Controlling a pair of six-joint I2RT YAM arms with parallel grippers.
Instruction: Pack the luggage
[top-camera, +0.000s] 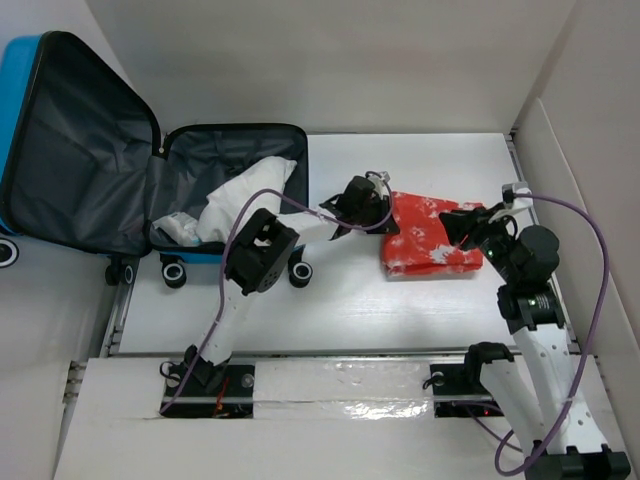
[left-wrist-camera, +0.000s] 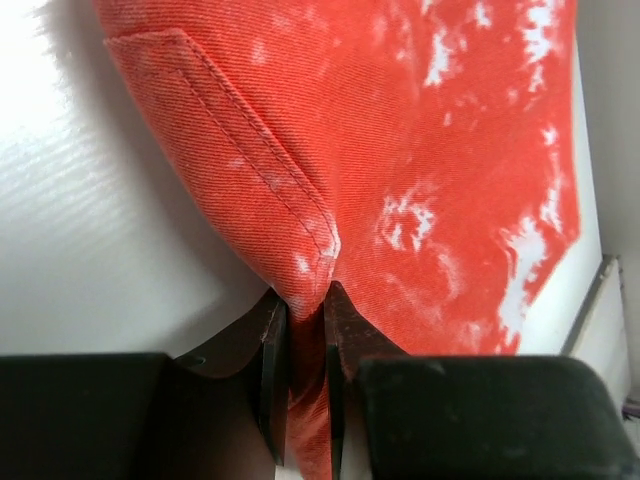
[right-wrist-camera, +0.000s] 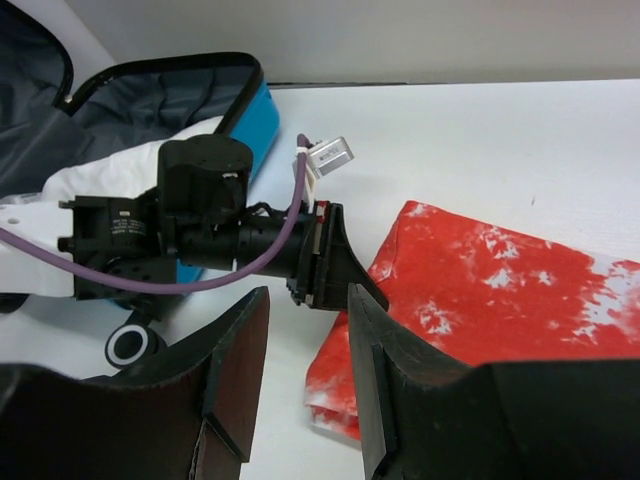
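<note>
The blue luggage (top-camera: 235, 140) lies open at the left, its lid (top-camera: 80, 150) swung back and showing black lining. White clothing (top-camera: 245, 195) is piled in its base. A folded red cloth with white blotches (top-camera: 430, 235) lies on the table right of centre. My left gripper (left-wrist-camera: 307, 300) is shut on a raised fold at that cloth's left edge (left-wrist-camera: 420, 180). My right gripper (right-wrist-camera: 305, 300) is open and holds nothing. It hovers over the cloth's right part (right-wrist-camera: 480, 290) and faces the left gripper (right-wrist-camera: 345, 270).
White panels wall the table at the back and right (top-camera: 580, 180). A metal rail (top-camera: 115, 310) runs along the left edge by the luggage wheels (top-camera: 174, 272). A purple cable (top-camera: 590, 260) loops off the right arm.
</note>
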